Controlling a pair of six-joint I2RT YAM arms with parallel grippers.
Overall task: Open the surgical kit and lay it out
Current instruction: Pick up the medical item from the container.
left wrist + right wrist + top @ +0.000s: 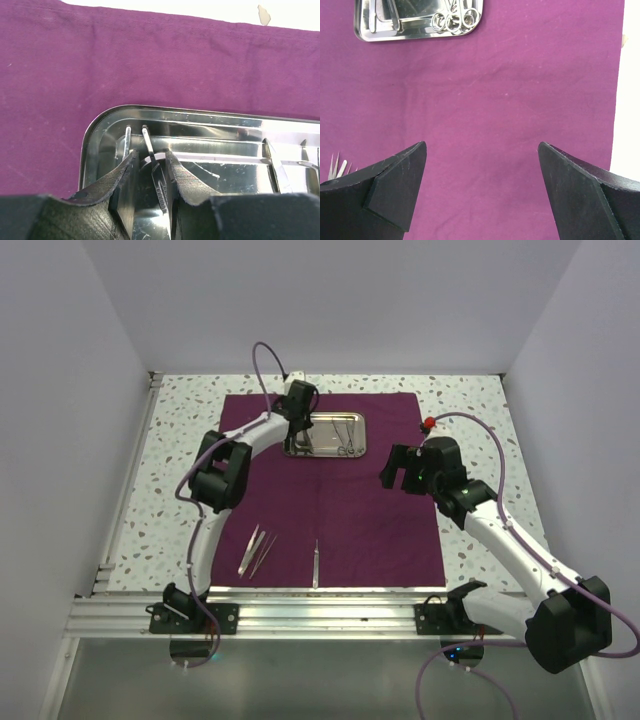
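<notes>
The maroon cloth lies spread flat. The steel tray sits at its far middle, with ring-handled scissors in it. My left gripper is down in the tray's left end. In the left wrist view its jaws stand narrowly apart, straddling a slim ridged steel instrument that lies against the right finger. My right gripper hovers wide open and empty over the cloth, right of the tray. Tweezers and another slim tool lie on the near cloth.
The tray rim curves just ahead of my left fingers. More steel tools lie to the right in the tray. Speckled tabletop borders the cloth. A metal rail runs along the near edge. White walls enclose three sides.
</notes>
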